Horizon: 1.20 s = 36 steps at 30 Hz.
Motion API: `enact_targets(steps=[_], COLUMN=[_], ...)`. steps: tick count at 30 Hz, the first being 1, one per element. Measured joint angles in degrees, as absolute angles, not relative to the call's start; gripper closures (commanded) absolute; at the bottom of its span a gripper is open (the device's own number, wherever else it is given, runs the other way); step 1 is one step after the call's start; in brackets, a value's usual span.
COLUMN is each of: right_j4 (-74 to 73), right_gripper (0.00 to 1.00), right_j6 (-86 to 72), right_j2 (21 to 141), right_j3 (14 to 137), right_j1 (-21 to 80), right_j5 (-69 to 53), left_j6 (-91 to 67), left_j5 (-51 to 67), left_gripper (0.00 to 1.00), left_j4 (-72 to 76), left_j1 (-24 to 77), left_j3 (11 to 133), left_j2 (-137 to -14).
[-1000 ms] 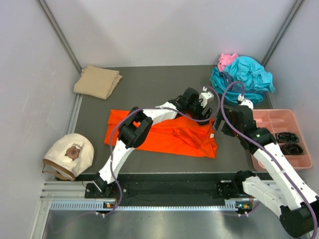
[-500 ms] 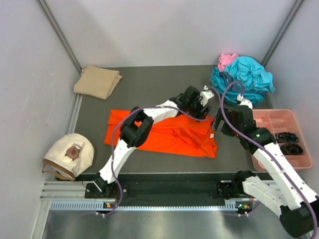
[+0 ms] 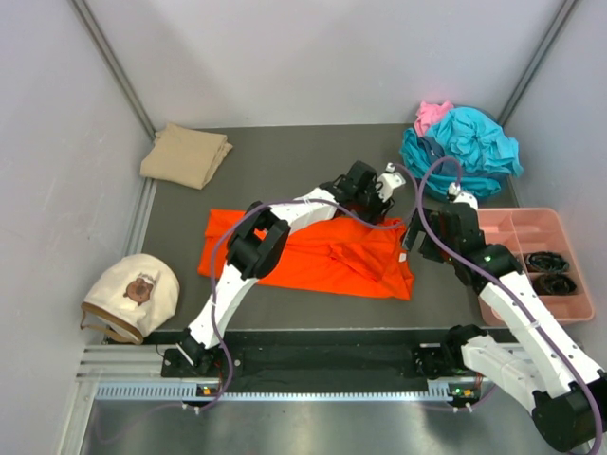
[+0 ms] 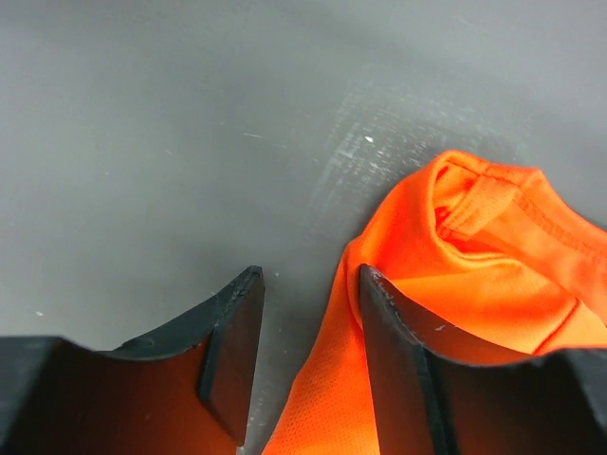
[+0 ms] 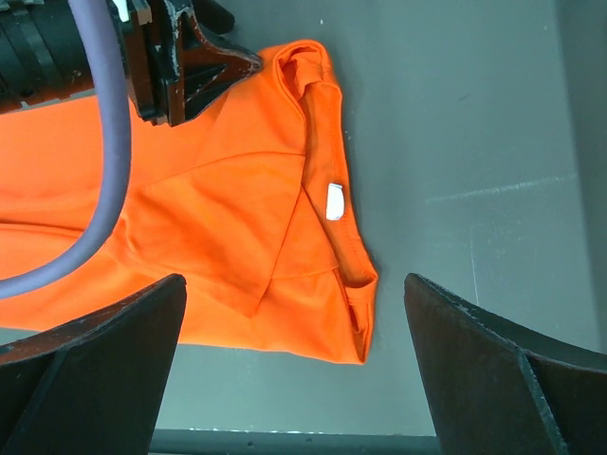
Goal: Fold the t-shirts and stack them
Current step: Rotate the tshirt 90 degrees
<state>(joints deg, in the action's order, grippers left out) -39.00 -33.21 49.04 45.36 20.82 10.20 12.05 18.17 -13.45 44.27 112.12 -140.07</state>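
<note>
While the left claw (image 4: pixel 308 275) sits low over the dark table (image 3: pixel 303 161), its two black fingers stand partly apart, with bare table showing between them. The bright orange t-shirt (image 3: pixel 313 256) lies spread flat across the middle of the table, and one rumpled corner of it rises just beside the claw's right-hand finger (image 4: pixel 394 360). A strip of the orange cloth runs under that finger and into the lower part of the gap. The fingers are not pressed together on it.

From the right wrist view, the right claw (image 5: pixel 294 284) hangs with its fingers spread wide and grips nothing. Below it lies the right edge of the orange t-shirt, where a small white label (image 5: pixel 334 201) shows at the collar. The left claw's tip is in that view too, at the shirt's far corner.

A tan t-shirt (image 3: pixel 185 154) lies folded at the far left corner of the table. Teal t-shirts (image 3: pixel 469 147) sit in a crumpled heap at the far right, a pink t-shirt (image 3: pixel 432 114) peeking out behind them. A pink tray (image 3: pixel 531 223) stands at the right edge, and a cream cap (image 3: pixel 133 294) rests at the table's near left corner.
</note>
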Motion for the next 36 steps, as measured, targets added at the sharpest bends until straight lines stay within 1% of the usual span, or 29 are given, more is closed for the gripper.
enact_targets(steps=[2, 5, 9, 11, 12, 14, 15, 16, 18, 19, 21, 23, 24, 33, 36], right_j4=[-38.96, -38.89, -38.54, -38.61, -38.61, -38.59, -38.59, -38.59, -38.59, -38.61, -38.59, -38.59, -38.59, -38.61, -38.7], right_gripper=[0.03, 0.03, 0.03, 0.03, 0.03, 0.03, 0.03, 0.03, 0.03, 0.03, 0.03, 0.02, 0.02, 0.02, 0.02], right_j6=[-33.23, -33.23, -33.28, -33.32, -33.47, -33.54, -33.58, -33.61, -33.63, -33.63, -33.63, -33.63, -33.63, -33.65, -33.67], right_j2=[49.04, 49.04, 49.12, 49.23, 49.23, 49.23, 49.23, 49.23, 49.23, 49.23, 49.23, 49.23, 49.23, 49.23, 49.19], right_j3=[45.36, 45.3, 44.64, 44.51, 44.51, 44.51, 44.51, 44.51, 44.51, 44.51, 44.51, 44.51, 44.51, 44.49, 44.18], right_j1=[20.82, 20.82, 20.82, 20.82, 20.82, 20.82, 20.82, 20.82, 20.82, 20.82, 20.82, 20.82, 20.82, 20.82, 20.82], right_j5=[10.2, 10.2, 9.98, 9.89, 9.85, 9.8, 9.8, 9.8, 9.8, 9.8, 9.8, 9.82, 9.82, 9.78, 9.54], left_j6=[12.21, 12.05, 11.53, 11.07, 10.85, 10.48, 10.39, 10.31, 9.98, 9.69, 9.26, 9.06, 8.97, 7.46, 6.15], left_j5=[19.33, 21.78, 24.97, 26.41, 26.94, 27.92, 28.32, 28.6, 29.32, 29.67, 30.22, 30.65, 30.81, 31.46, 31.31], left_gripper=[0.44, 0.41, 0.41, 0.43, 0.48, 0.52, 0.57, 0.65, 0.71, 0.77, 0.84, 0.97, 1.0, 1.0, 1.0], left_j4=[-13.85, -14.02, -13.72, -13.72, -13.72, -13.74, -13.72, -13.76, -14.2, -14.35, -14.76, -15.14, -15.18, -14.81, -14.72], left_j1=[44.16, 43.9, 43.86, 43.9, 43.92, 43.9, 43.9, 43.9, 43.92, 43.92, 43.92, 43.94, 43.97, 43.97, 44.05], left_j3=[112.2, 111.9, 109.56, 108.68, 108.51, 108.29, 108.2, 108.18, 108.09, 108.05, 107.98, 107.96, 107.96, 108.16, 109.93], left_j2=[-140.07, -139.9, -138.54, -138.06, -137.97, -137.91, -137.91, -137.91, -137.91, -137.91, -137.91, -137.95, -138.02, -138.43, -139.59])
